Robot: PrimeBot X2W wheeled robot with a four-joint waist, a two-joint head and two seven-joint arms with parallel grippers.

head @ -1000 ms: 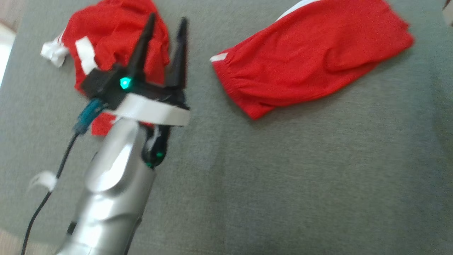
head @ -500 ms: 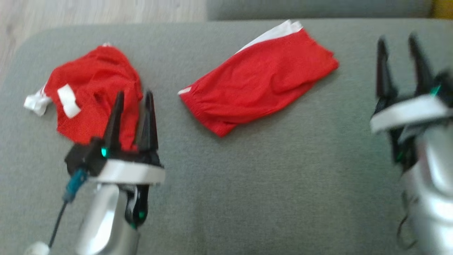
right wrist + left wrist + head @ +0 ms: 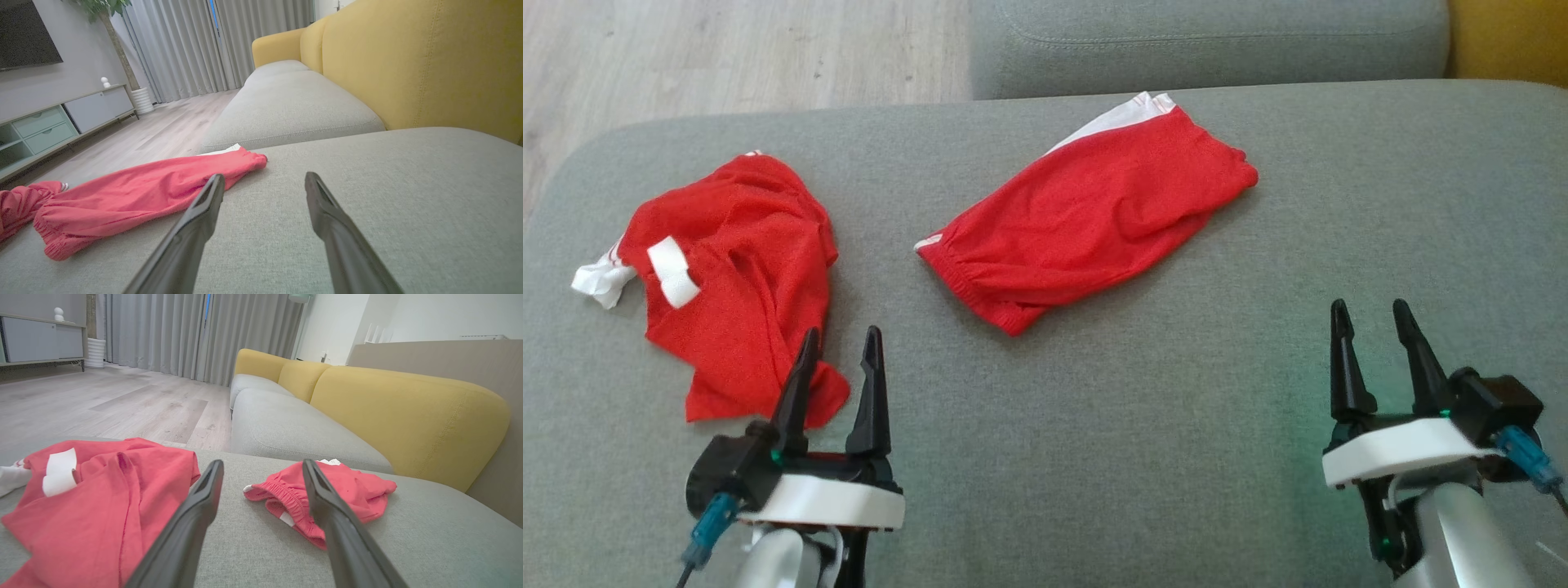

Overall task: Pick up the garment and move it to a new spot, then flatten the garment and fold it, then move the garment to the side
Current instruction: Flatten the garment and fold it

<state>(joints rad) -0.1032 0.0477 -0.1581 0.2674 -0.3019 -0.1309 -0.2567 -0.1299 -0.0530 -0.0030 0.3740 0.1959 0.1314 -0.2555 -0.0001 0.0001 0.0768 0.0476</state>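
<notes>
One grey cushion (image 3: 1143,457) carries everything before us. Toward its back lie folded red shorts (image 3: 1086,220). A crumpled red shirt (image 3: 735,278) sits at the left, well apart from them. Our left gripper (image 3: 841,336) stands wide and empty just beside the shirt's near hem. Our right gripper (image 3: 1368,306), equally wide and empty, hangs over bare cushion.

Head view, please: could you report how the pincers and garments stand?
Left pincer open, empty, beside crumpled red garment. Right pincer open, empty, over bare cushion. Folded red shorts lie apart, mid-cushion.
</notes>
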